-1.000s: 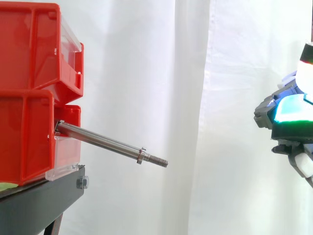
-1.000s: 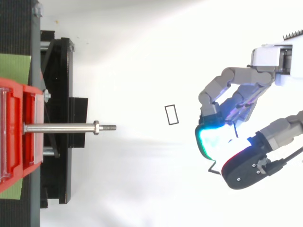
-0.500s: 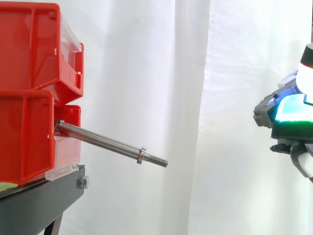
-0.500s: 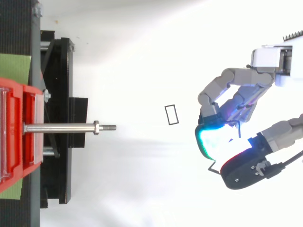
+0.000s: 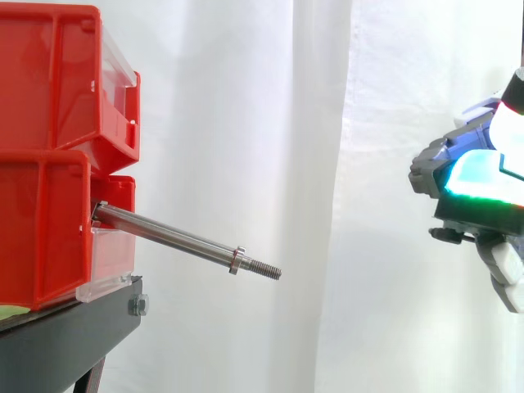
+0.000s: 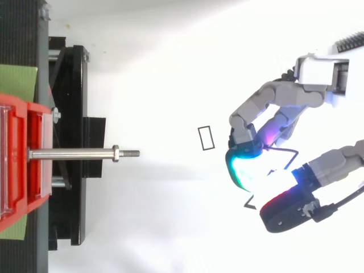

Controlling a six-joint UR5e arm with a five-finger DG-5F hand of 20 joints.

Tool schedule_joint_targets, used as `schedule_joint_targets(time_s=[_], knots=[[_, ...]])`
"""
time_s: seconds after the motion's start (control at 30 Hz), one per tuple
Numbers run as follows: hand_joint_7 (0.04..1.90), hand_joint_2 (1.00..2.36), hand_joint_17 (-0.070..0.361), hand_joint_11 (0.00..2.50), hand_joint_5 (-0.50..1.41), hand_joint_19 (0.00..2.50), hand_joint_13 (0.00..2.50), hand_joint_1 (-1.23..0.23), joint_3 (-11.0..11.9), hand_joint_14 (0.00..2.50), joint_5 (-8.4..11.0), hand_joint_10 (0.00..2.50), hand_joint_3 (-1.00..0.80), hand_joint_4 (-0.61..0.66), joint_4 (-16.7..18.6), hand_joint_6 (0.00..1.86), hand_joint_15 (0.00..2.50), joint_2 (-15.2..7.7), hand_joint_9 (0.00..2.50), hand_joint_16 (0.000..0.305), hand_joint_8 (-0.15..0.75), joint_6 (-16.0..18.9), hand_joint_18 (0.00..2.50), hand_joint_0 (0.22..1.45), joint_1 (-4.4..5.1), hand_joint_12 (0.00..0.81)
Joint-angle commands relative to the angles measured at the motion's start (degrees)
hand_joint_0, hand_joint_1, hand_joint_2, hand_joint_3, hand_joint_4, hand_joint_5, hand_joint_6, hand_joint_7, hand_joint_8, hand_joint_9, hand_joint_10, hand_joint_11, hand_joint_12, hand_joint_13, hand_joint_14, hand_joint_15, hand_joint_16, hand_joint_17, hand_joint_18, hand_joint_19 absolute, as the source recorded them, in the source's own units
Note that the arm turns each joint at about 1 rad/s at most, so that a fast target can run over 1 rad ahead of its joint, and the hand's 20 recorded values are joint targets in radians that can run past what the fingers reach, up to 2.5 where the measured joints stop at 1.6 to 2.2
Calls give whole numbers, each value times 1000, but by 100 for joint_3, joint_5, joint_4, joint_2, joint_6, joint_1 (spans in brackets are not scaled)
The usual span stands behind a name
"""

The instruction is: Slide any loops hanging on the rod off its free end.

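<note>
A steel rod [image 5: 176,238] sticks out of the lower red bin [image 5: 41,229] and slopes down to a nut and a threaded free end [image 5: 266,268]. Nothing hangs on the rod [image 6: 74,153]. My hand [image 6: 267,114] hovers well to the right of the free end, at about the height of the rod's root in the side view. Its fingers are curled, with a cyan pad [image 6: 242,170] facing the red-lit thumb pad [image 6: 281,207]. A thin dark wire loop [image 6: 291,152] shows between them, pinched there. In the side view the hand [image 5: 471,184] is at the right edge.
Two red bins [image 5: 49,90] are stacked on a black stand [image 5: 65,340] at the left. A small dark rectangular outline [image 6: 206,137] lies on the white floor between the rod's end and the hand. A white curtain hangs behind.
The hand has shifted a little left toward the rod and slightly up, with its fingers still curled. The rod and bins have not moved.
</note>
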Motion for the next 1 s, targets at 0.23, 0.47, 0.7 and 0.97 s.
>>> schedule_joint_targets(time_s=[0.23, 0.47, 0.7, 0.97], knots=[[1132, 1024, 102, 493, -173, 373, 950, -774, -671, 7, -1, 17, -127, -157, 995, 914, 191, 0, 980, 45, 287, -197, 950, 622, -4, 317], [1091, 1023, 102, 795, -185, 376, 951, -738, -996, 8, -1, 24, -205, -107, 1971, 909, 210, 0, 1098, 45, 275, -197, 951, 622, -12, 318], [1093, 1020, 104, 1053, -190, 375, 936, -723, -1005, 9, -1, 23, -250, -81, 2085, 901, 233, -9, 1105, 46, 291, -206, 945, 616, -12, 323], [1081, 1020, 105, 646, -189, 377, 920, -719, -1251, 8, -9, 19, -258, -55, 2428, 901, 218, -9, 914, 47, 293, -189, 935, 613, 14, 319]])
